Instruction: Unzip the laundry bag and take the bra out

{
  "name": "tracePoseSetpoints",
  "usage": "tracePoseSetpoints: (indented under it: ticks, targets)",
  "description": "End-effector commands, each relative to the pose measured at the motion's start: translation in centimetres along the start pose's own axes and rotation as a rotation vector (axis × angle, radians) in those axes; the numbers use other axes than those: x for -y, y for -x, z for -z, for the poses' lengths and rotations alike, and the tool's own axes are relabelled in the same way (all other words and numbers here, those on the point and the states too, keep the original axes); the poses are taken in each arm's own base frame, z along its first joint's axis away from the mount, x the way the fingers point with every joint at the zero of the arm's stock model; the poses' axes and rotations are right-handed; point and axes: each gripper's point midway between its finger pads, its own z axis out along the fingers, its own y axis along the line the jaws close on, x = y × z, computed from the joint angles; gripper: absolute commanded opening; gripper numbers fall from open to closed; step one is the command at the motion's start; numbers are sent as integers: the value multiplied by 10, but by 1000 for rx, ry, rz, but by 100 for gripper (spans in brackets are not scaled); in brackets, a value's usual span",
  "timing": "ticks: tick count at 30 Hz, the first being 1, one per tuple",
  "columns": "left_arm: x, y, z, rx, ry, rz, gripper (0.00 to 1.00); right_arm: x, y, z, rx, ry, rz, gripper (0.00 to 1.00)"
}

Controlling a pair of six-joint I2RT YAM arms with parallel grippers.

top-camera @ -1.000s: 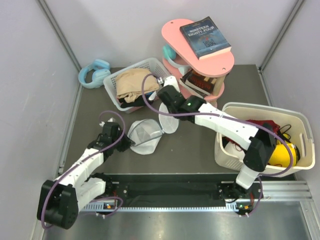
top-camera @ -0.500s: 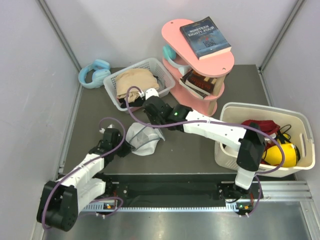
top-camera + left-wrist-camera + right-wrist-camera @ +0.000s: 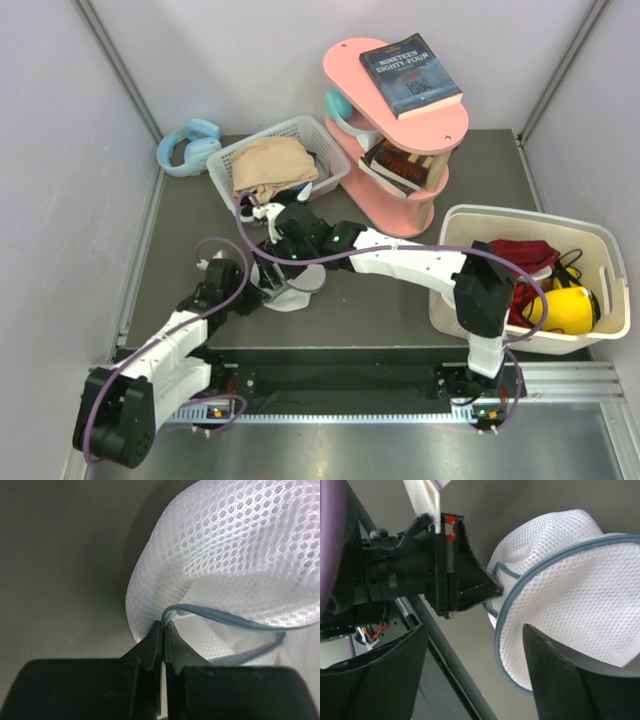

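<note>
Okay, right claw [image 3: 472, 630] swung across to center-left, wide open, empty, over laundry bag [image 3: 288, 292]; left claw [image 3: 163, 630] pinches bag's rim. Reach-in probably next.

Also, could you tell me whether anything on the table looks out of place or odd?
Only the laundry bag: it lies crumpled, its zipper band buckled into a fold where the left gripper's shut jaws pinch the rim. Nothing looks spilled or damaged.
</note>
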Motion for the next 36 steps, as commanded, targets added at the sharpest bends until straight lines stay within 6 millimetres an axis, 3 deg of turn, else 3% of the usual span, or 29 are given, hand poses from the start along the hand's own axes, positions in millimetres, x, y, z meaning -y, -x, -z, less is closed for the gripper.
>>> tracePoseSetpoints:
  ticks: [1,3,7,11,14,22,24,30,32,33,35,36]
  targets:
    - [2,7,3,39,-9,1,0,32,50,54,199,-12,-96,80]
    - [3,8,5,44,-13,-1,0,63,50,65,234,-52,-171,81]
    - [4,10,8,51,-16,-7,0,90,38,64,235,-90,-229,81]
    - [7,11,8,52,-19,-12,0,107,11,35,135,-146,-238,78]
    - [9,12,7,48,-25,-17,0,107,-9,11,52,-143,-229,76]
    - [18,16,4,47,-46,-25,0,38,-31,-31,-61,-18,-104,75]
    - [21,16,3,45,-57,-26,0,34,-34,-36,-81,-25,-92,75]
    - [30,20,9,43,-67,-34,0,61,-58,-56,-184,-174,-95,75]
    - [25,18,14,30,-30,-31,21,67,-58,-60,-186,-214,-103,76]
    - [32,23,21,46,-39,-31,31,71,-59,-61,-190,-232,-108,76]
    - [18,20,31,39,39,-17,61,73,-57,-64,-186,-249,-111,77]
    - [25,27,40,67,26,-10,68,79,-56,-63,-182,-281,-107,77]
